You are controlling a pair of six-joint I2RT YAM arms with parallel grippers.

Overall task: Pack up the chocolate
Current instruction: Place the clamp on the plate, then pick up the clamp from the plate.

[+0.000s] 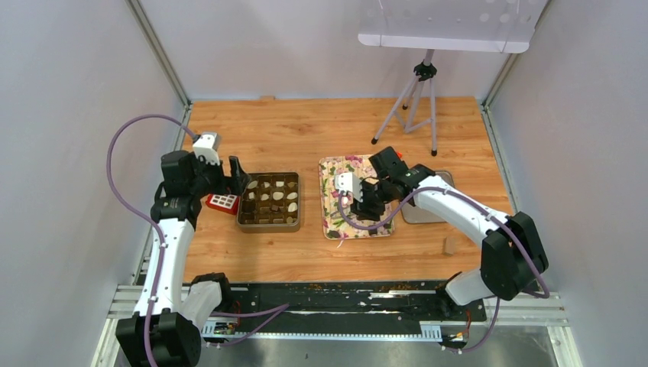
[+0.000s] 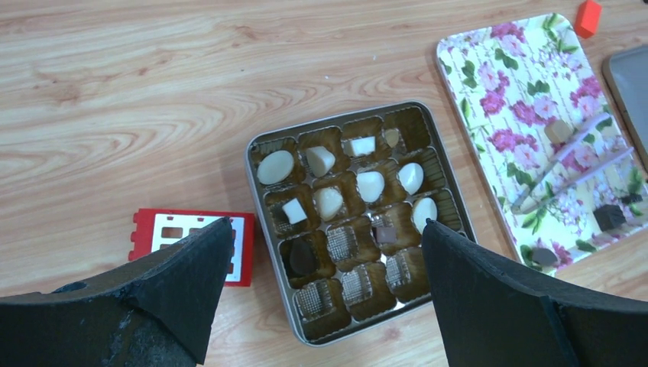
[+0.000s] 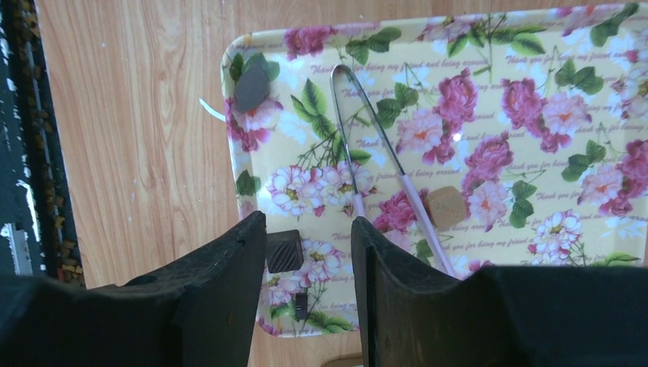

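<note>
A square metal tin (image 2: pixel 260 199) with brown paper cups holds several cream-white chocolates (image 2: pixel 370 186) and two dark ones (image 2: pixel 302 258); several front cups are bare. My left gripper (image 2: pixel 327 224) hangs by the tin's far left corner, open wide and empty; it also shows in the top view (image 1: pixel 238 176). My right gripper (image 3: pixel 307 222) is open over the floral tray (image 3: pixel 489 76), at its near corner. A dark square chocolate (image 3: pixel 284 251) lies on the tray just inside its left finger (image 3: pixel 229 275). A dark oval piece (image 3: pixel 251 88) and a tan square piece (image 3: pixel 445 206) also lie on the tray.
Metal tweezers (image 3: pixel 367 122) with pink tips lie across the tray. A red and white card (image 2: pixel 191 237) lies left of the tin. A small red block (image 2: pixel 588 17), a grey lid (image 1: pixel 428 210), a tan cylinder (image 1: pixel 448 245) and a tripod (image 1: pixel 416 107) stand to the right.
</note>
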